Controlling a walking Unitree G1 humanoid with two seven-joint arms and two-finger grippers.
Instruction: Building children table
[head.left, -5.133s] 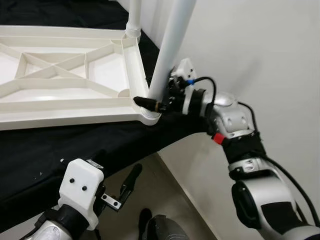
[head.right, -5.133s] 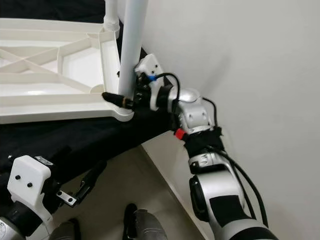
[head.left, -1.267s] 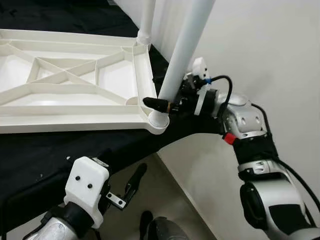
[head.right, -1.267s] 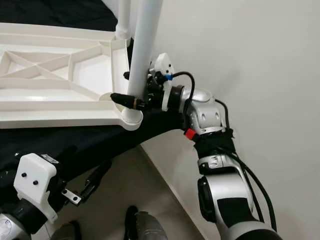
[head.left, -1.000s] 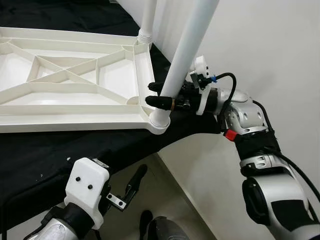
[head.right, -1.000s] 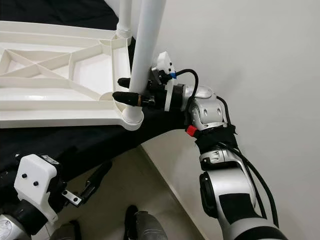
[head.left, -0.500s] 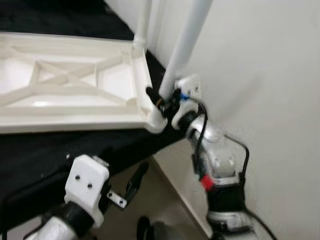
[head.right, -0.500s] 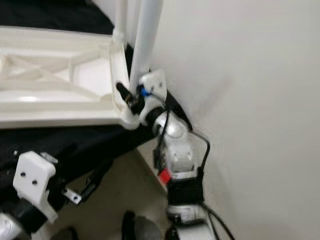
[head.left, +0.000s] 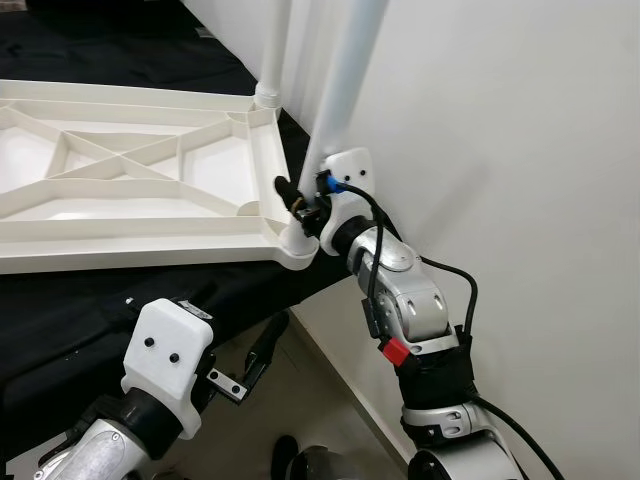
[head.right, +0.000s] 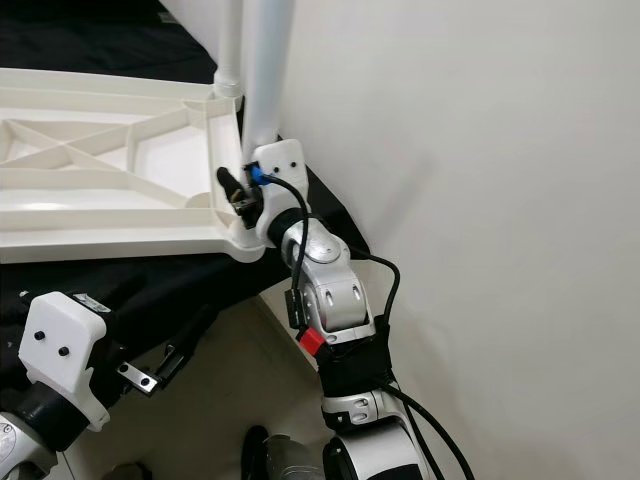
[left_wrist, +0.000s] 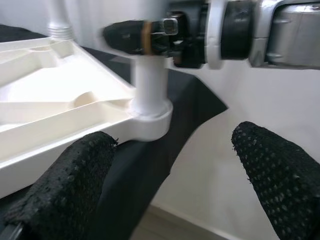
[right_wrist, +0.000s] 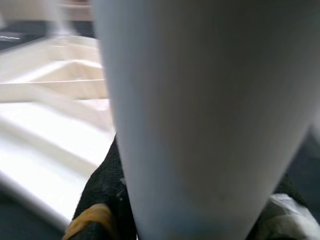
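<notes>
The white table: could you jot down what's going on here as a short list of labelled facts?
tabletop: white, upside down on black cloth
near leg: upright in the corner socket
far leg: upright in the next corner
right gripper: closed round the near leg, low down
left gripper: open, below the cloth's edge
wall: white, beside the table
</notes>
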